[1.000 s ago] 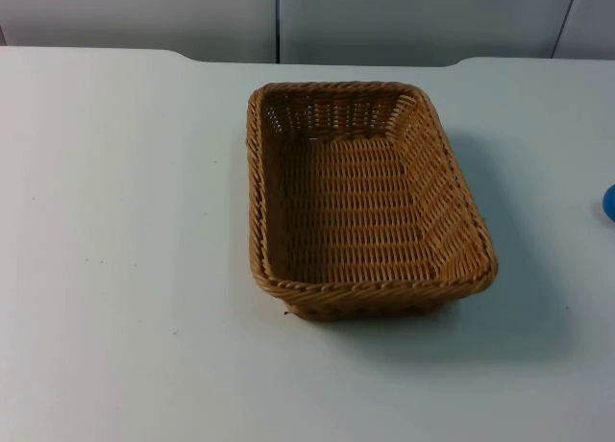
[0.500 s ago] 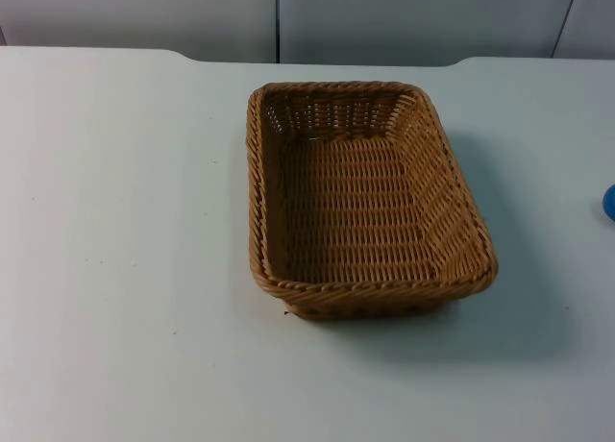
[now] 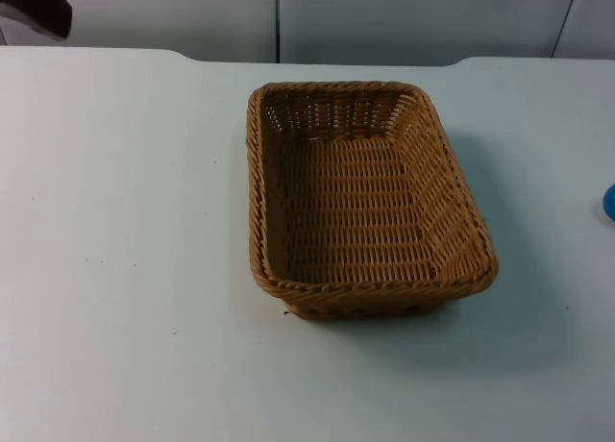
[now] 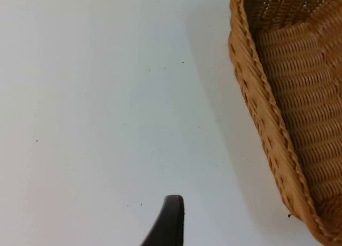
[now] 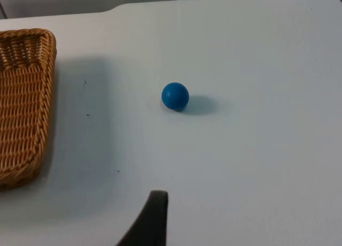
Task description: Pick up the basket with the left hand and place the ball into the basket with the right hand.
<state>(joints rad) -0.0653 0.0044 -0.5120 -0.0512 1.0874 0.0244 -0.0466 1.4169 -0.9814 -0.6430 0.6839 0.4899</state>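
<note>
The basket [image 3: 370, 200] sits flat on the table [image 3: 125, 269], a little right of the middle in the top view, open side up and with nothing in it. It is rectangular, and its long axis runs from the partition wall [image 3: 404, 19] toward the table's near edge, turned slightly so that the near end lies further to the right than the far end. One short end faces the wall; the other faces the near edge. The ball [image 5: 175, 95], small and blue, lies on the table well apart from the basket on its right side; in the top view a sliver of it shows at the right edge.

The left arm [image 3: 36, 5] shows as a dark shape at the top view's upper left corner, far from the basket. The left gripper [image 4: 170, 224] hangs over bare table beside the basket's long left wall, touching nothing. The right gripper [image 5: 150, 219] hangs over the table near the ball, also touching nothing. One fingertip of each gripper shows, so how far either set of jaws stands apart cannot be told.
</note>
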